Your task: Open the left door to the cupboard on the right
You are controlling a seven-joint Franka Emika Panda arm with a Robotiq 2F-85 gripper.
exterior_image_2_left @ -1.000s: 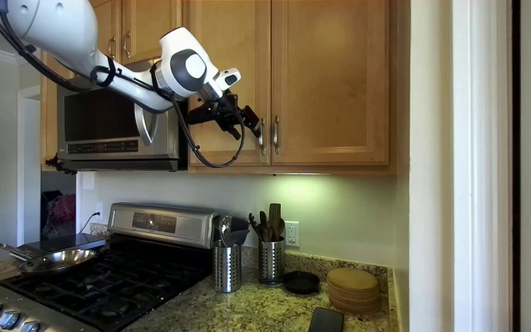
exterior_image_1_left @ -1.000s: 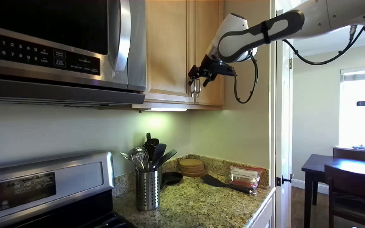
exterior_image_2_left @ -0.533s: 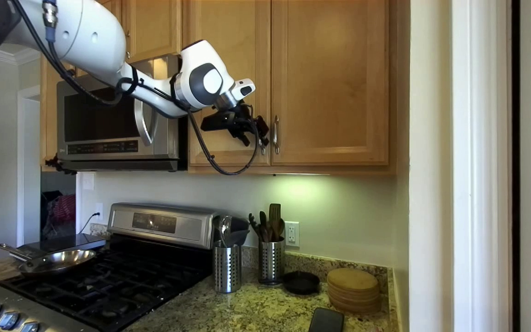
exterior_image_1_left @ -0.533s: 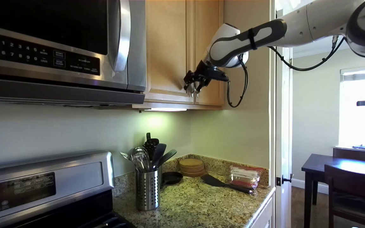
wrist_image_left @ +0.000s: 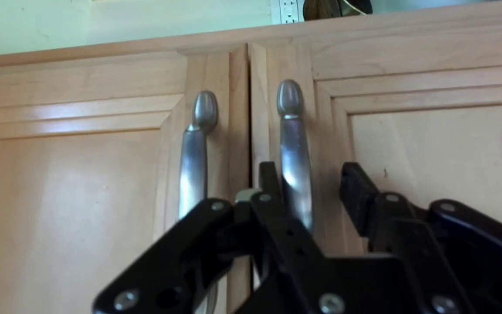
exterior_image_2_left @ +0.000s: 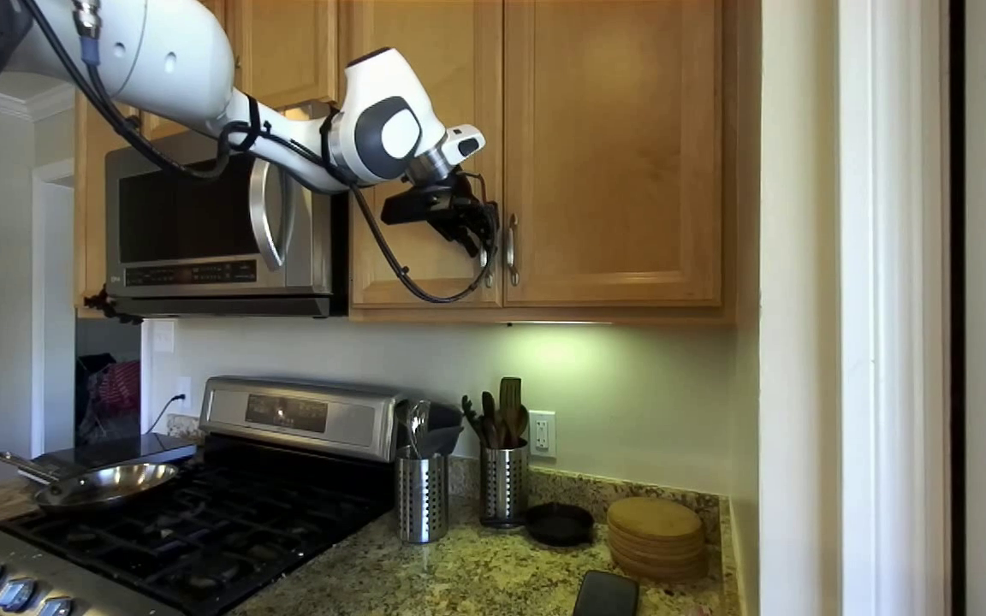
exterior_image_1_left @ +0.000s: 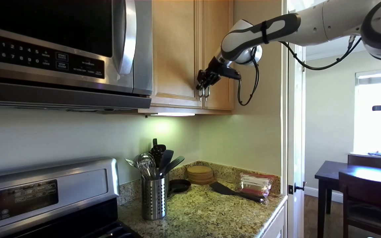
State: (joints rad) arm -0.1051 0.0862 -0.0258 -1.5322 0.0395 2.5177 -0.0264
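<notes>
In an exterior view the cupboard (exterior_image_2_left: 536, 154), light maple, hangs near twelve o'clock of the view's middle. Its left door (exterior_image_2_left: 463, 85) sits at eleven o'clock and the twin door (exterior_image_2_left: 621, 154) at one; both lie closed. The white arm (exterior_image_2_left: 193, 68) extends in from ten o'clock, past the microwave (exterior_image_2_left: 210, 231). The wrist view stands upside down. There the claw (wrist_image_left: 311, 181) has its fingers (wrist_image_left: 357, 196) spread apart, one at nine o'clock and one at three of the left door's silver handle (wrist_image_left: 295, 161), the bar running between them. The three o'clock finger stands clear of it; whether the nine o'clock finger touches is hard to tell. The twin door's handle (wrist_image_left: 193, 170) runs beyond that finger. In an exterior view a granite surface (exterior_image_1_left: 207, 208) lies at six o'clock, carrying a perforated steel utensil holder (exterior_image_1_left: 154, 198) at seven.
</notes>
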